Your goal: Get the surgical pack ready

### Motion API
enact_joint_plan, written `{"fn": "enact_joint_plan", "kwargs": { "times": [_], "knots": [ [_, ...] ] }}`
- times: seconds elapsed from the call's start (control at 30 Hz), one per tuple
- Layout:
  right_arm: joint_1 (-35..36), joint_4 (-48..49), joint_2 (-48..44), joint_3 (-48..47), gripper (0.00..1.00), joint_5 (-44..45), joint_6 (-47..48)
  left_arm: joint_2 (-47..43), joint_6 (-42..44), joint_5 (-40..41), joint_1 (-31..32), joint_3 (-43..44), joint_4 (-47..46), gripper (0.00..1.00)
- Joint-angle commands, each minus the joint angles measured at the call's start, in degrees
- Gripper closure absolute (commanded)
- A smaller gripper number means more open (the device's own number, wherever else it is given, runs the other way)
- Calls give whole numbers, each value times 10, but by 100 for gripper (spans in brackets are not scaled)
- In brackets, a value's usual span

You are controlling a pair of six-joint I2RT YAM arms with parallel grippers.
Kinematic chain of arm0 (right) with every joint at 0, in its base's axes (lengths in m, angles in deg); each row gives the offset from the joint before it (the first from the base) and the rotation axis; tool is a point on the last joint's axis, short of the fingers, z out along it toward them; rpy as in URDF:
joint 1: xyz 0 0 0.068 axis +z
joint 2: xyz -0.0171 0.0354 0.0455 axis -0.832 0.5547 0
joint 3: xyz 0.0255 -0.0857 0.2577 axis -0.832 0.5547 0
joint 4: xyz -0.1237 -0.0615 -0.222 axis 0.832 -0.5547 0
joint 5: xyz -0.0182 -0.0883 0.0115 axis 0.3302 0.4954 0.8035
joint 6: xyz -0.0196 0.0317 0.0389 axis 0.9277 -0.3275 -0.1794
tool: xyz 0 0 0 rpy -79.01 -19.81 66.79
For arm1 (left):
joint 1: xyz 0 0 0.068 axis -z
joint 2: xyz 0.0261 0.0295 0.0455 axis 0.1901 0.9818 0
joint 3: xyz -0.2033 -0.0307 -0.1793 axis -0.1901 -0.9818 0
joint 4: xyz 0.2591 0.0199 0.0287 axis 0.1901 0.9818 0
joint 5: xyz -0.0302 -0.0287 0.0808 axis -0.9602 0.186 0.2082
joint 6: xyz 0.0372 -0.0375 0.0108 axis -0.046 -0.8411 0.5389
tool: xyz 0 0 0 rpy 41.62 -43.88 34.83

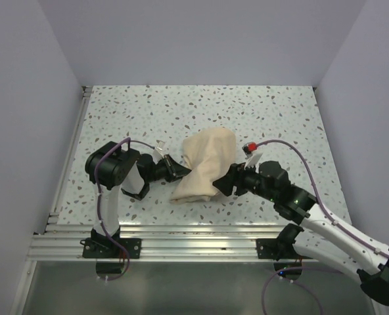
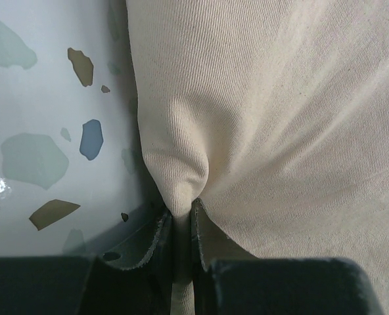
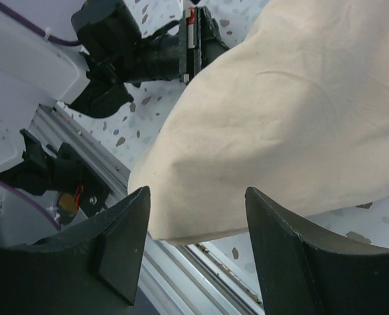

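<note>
The surgical pack (image 1: 204,164) is a tan-beige cloth bundle lying on the speckled table (image 1: 201,111) between the two arms. No tray, instruments or packets show. My left gripper (image 1: 179,172) is at the bundle's left side and is shut on a pinched fold of the cloth (image 2: 181,177). My right gripper (image 1: 225,182) is at the bundle's right near corner, open, with its fingers (image 3: 125,230) in the air well above the cloth, not closed on it. The left gripper also shows in the right wrist view (image 3: 198,39).
The aluminium rail (image 1: 181,236) runs along the table's near edge, just below the bundle. Grey walls stand on the left, right and back. A purple cable (image 1: 293,154) loops above the right arm.
</note>
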Motion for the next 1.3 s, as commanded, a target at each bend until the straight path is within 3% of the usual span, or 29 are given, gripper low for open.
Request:
{"fn": "enact_joint_plan", "kwargs": {
  "times": [0.0, 0.07, 0.3, 0.43, 0.47, 0.77, 0.97, 1.0, 1.03, 1.13, 1.27],
  "knots": [
    [11, -5, 7, -13, 36, -41, 15, 23, 63, 19, 8, -14, 110, 100],
    [15, -3, 19, -11, 37, -50, 15, 23, 63, 20, 8, -14, 111, 100],
    [55, -1, 60, -7, 64, -41, 16, 26, 62, 17, 8, -12, 112, 100],
    [62, 20, 80, 9, 98, -52, 9, 28, 61, 17, 7, -13, 110, 100],
    [62, 22, 84, 16, 100, -54, 5, 28, 61, 18, 8, -13, 110, 100],
    [62, 67, 141, 48, 100, -70, -7, 32, 60, 20, 8, -14, 109, 100],
    [63, 54, 167, 40, 88, -61, -6, 36, 58, 19, 8, -14, 103, 100],
    [62, 48, 163, 38, 84, -52, -6, 36, 58, 19, 8, -14, 104, 100],
    [63, 32, 156, 36, 72, -45, -6, 36, 57, 17, 8, -14, 104, 100],
    [63, -6, 109, 24, 53, 16, -14, 36, 58, 17, 8, -14, 103, 100],
    [53, -68, 70, -7, 40, 95, -18, 37, 59, 17, 8, -14, 104, 100]
  ]
}}
